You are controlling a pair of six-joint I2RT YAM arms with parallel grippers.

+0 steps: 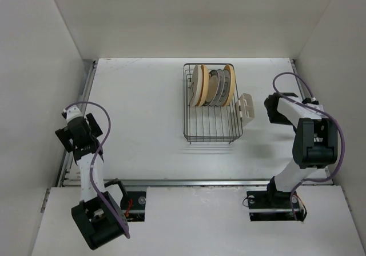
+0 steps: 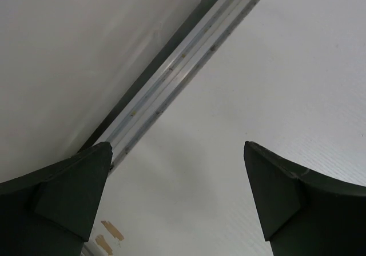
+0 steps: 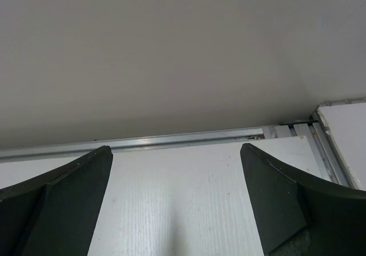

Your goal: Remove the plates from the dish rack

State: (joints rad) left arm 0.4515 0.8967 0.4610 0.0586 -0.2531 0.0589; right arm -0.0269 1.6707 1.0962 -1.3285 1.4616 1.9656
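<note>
Left fingers (image 2: 63, 193) and right fingers (image 3: 63, 193) both spread wide, holding nothing — the plates (image 1: 213, 86) stand on edge in the dish rack (image 1: 185, 113), on the table (image 1: 137, 107) between them, nearer the right pair.

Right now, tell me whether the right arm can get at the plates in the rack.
Probably yes. The right gripper is open and empty beside the rack, and the plates stand upright with nothing above them. Only the beige holder sits between, so go over it.
</note>
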